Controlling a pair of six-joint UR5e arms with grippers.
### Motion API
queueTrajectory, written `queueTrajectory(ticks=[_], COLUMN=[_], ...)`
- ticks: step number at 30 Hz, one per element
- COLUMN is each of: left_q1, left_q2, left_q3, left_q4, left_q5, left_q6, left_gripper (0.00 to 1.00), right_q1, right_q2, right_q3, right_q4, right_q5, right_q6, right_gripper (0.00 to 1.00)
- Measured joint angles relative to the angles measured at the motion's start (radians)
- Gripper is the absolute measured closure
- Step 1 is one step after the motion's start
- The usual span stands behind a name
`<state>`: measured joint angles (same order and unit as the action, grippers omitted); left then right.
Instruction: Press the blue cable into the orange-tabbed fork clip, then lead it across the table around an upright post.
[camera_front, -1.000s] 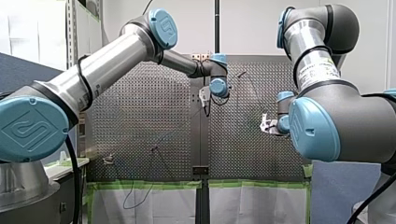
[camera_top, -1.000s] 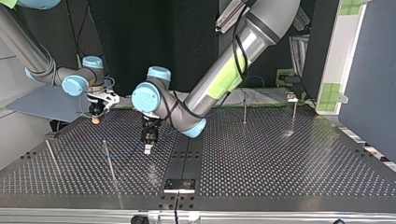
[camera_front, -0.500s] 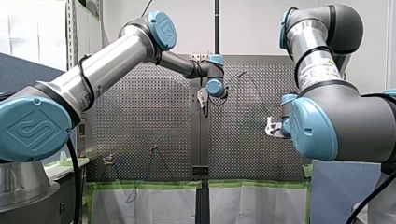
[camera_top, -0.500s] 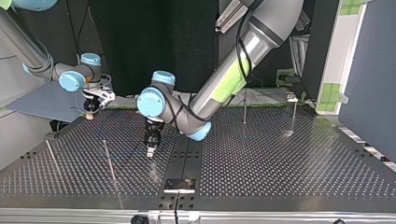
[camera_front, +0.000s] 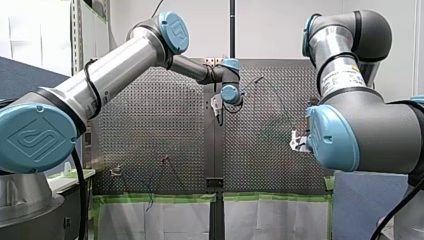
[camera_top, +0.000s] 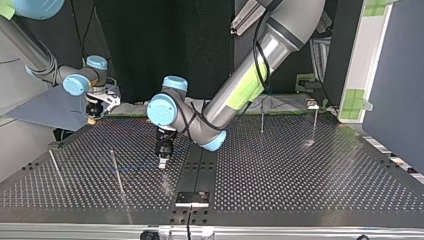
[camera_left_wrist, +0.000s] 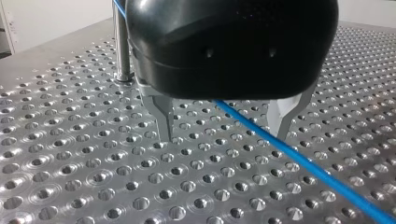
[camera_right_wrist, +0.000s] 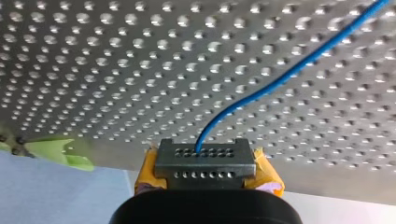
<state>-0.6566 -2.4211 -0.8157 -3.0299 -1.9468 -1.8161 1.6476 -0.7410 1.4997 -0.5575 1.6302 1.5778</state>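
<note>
The blue cable (camera_left_wrist: 299, 161) runs low over the perforated table (camera_left_wrist: 93, 177) and passes between the metal fingers of my left gripper (camera_left_wrist: 224, 136), which is open and straddles it without gripping. Behind that gripper stands an upright post (camera_left_wrist: 121, 46) with the cable at its top. My right gripper (camera_right_wrist: 205, 154) has its yellow pads shut on the cable (camera_right_wrist: 280, 79), which leads away over the table. In the top view my left gripper (camera_top: 162, 161) is near the table's middle and my right gripper (camera_top: 95, 111) hovers at the far left edge. No orange-tabbed clip shows clearly.
More upright posts stand in the top view: one (camera_top: 117, 172) beside my left gripper, one (camera_top: 55, 167) at the left, two (camera_top: 262, 117) (camera_top: 315, 122) at the back right. A black plate (camera_top: 192, 198) sits at the near edge. Green tape (camera_right_wrist: 60, 149) marks the table's border.
My right gripper has drawn back toward the table's edge, to the top view's left, taking the cable with it. My left gripper shifted slightly nearer in the top view, then held still.
</note>
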Motion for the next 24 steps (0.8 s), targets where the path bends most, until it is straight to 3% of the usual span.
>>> queueTrajectory(ticks=[14,24], left_q1=[0.002,0.003], left_q2=[0.0,0.0], left_q3=[0.0,0.0], left_q4=[-0.001,-0.005], left_q5=[-0.002,-0.003], left_q6=[0.0,0.0], left_gripper=[0.0,0.0], right_q1=[-0.038,-0.056], right_q2=[0.117,0.189], right_q3=[-0.001,-0.005], right_q4=[-0.095,-0.135], right_q5=[-0.004,-0.008], right_q6=[0.005,0.009], right_gripper=[1.0,1.0])
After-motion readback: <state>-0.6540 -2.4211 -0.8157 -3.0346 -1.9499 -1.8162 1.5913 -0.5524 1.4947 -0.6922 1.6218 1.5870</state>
